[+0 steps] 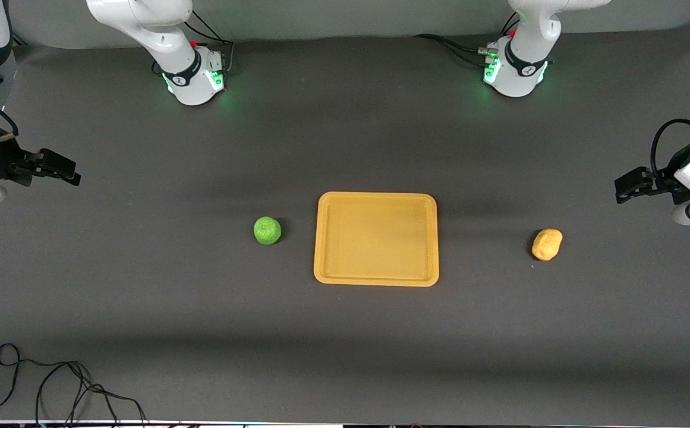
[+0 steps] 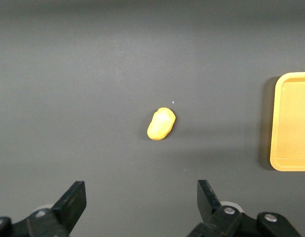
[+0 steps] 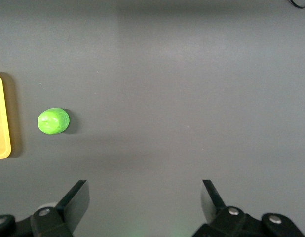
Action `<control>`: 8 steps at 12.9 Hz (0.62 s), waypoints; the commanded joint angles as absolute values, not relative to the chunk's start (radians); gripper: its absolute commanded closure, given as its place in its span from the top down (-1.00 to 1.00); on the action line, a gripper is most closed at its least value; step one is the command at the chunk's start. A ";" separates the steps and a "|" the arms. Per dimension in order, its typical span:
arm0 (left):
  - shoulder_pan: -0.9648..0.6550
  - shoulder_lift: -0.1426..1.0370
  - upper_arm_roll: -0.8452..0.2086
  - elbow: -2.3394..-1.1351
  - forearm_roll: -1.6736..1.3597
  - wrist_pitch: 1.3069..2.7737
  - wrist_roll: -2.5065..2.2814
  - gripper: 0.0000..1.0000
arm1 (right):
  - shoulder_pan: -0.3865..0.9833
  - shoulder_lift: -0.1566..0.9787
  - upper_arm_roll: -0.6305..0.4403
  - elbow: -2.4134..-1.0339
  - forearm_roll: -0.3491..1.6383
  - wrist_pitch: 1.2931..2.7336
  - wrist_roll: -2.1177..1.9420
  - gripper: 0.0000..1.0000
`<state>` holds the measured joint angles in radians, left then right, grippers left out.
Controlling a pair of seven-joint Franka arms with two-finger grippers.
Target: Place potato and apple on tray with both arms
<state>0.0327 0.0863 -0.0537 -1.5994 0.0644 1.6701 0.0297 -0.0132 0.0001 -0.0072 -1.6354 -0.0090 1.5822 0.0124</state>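
Potato [image 2: 161, 124]: lying on tabletop ahead of left gripper [image 2: 142, 197], fingers spread, holding nothing. Likely light, firm; pinching across narrow waist advisable. Apple [image 3: 54, 121]: sitting ahead of right gripper [image 3: 145, 197], fingers spread; round, may be rolling. Tray [image 1: 377, 279] lying between both.

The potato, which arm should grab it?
The left arm. The potato lies toward its end of the table, and the open left claw hangs over that end. The right claw is past the tray, near the apple.
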 commanded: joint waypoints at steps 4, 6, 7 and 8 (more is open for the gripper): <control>0.032 0.084 -0.057 -1.597 0.063 1.666 0.017 1.00 | -0.002 0.008 -0.023 -1.606 0.008 1.559 0.012 1.00; 0.037 0.083 -0.052 -1.612 0.019 1.666 0.018 1.00 | -0.003 0.009 -0.021 -1.608 0.009 1.559 0.012 1.00; 0.043 0.083 -0.051 -1.612 0.008 1.666 0.023 1.00 | -0.003 0.009 -0.023 -1.608 0.009 1.559 0.012 1.00; 0.049 0.084 -0.051 -1.612 0.008 1.667 0.025 1.00 | -0.003 0.009 -0.023 -1.609 0.009 1.559 0.011 1.00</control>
